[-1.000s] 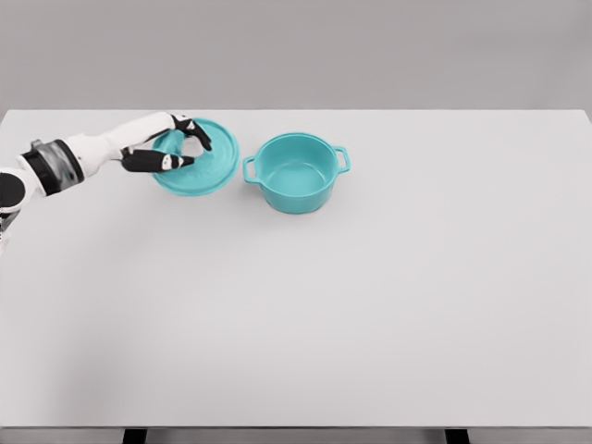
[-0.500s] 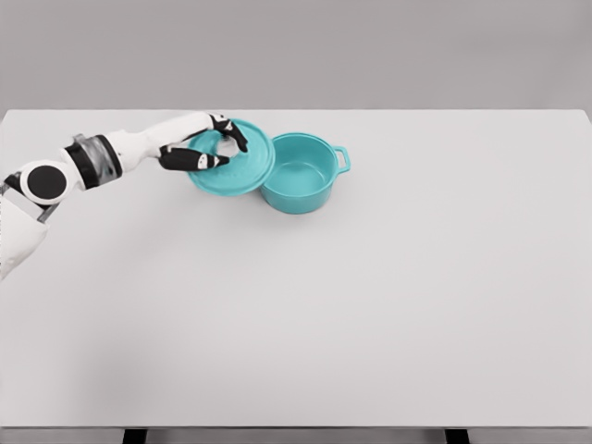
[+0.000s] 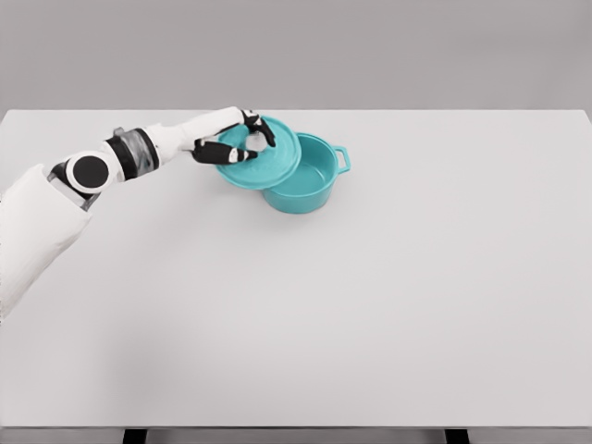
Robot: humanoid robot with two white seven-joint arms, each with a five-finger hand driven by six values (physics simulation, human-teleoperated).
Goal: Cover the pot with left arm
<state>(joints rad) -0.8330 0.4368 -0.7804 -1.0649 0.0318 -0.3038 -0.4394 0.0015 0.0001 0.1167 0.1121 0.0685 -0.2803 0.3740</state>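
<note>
Behind a wide, pale grey counter (image 3: 370,296) a plain grey wall is seen, and two dark supports are glimpsed beneath the counter's near edge. On the far middle part of the counter a teal pot (image 3: 310,180) is set upright, its interior partly exposed on the right, with one loop handle shown on its right side; the opposite handle is hidden. A round teal lid (image 3: 264,159) is held over the pot's left portion, so that the left rim of the pot is overlapped and the right part of the opening is left uncovered. The lid is tilted slightly, and whether its edge touches the rim cannot be told. The left hand (image 3: 236,143) is closed around the lid at its centre, where a knob is gripped, and the pale knob itself is seen between the dark fingers (image 3: 222,154); one finger is curled over the far side and the thumb is laid along the near side of the lid's top. The white left arm is extended from the lower left of the view, across the counter's left side, with a black-and-grey wrist joint visible near the far edge. No right arm is seen.
</note>
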